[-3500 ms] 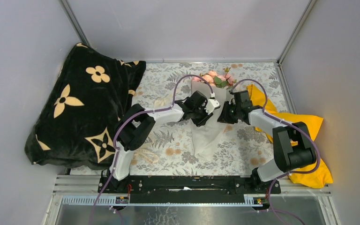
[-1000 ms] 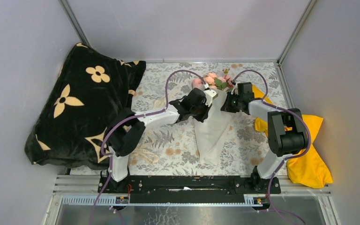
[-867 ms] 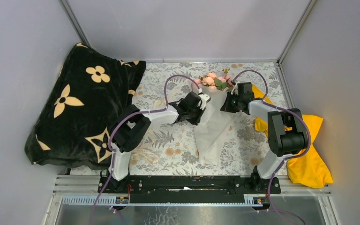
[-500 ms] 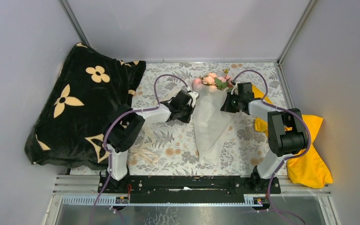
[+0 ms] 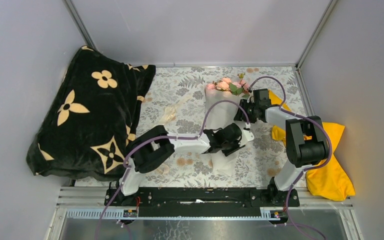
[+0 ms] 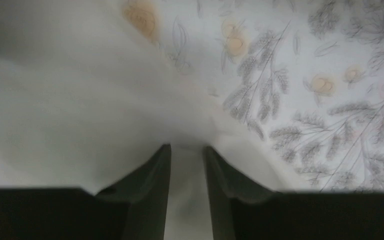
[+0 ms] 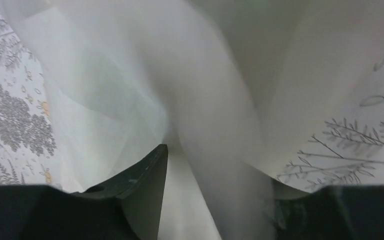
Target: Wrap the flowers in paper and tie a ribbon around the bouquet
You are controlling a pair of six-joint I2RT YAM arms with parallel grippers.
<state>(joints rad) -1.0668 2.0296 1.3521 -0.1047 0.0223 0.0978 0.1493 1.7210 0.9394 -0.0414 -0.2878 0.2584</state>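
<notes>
Paper (image 5: 220, 107) already cones the flowers (image 5: 227, 85) mid-table, so the left gripper (image 6: 186, 150), jaws narrowly parted over its lower tail, and the right gripper (image 7: 215, 170), jaws wide astride the upper edge, should pinch overlaps gently, without tearing.

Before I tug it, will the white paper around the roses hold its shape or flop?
Probably floppy: the paper hangs in soft folds in the right wrist view. Likely thin and light: the tablecloth print seems to show through its edge. It may unwrap from the flowers if tugged, since the ribbon lies apart, not tied on.
</notes>
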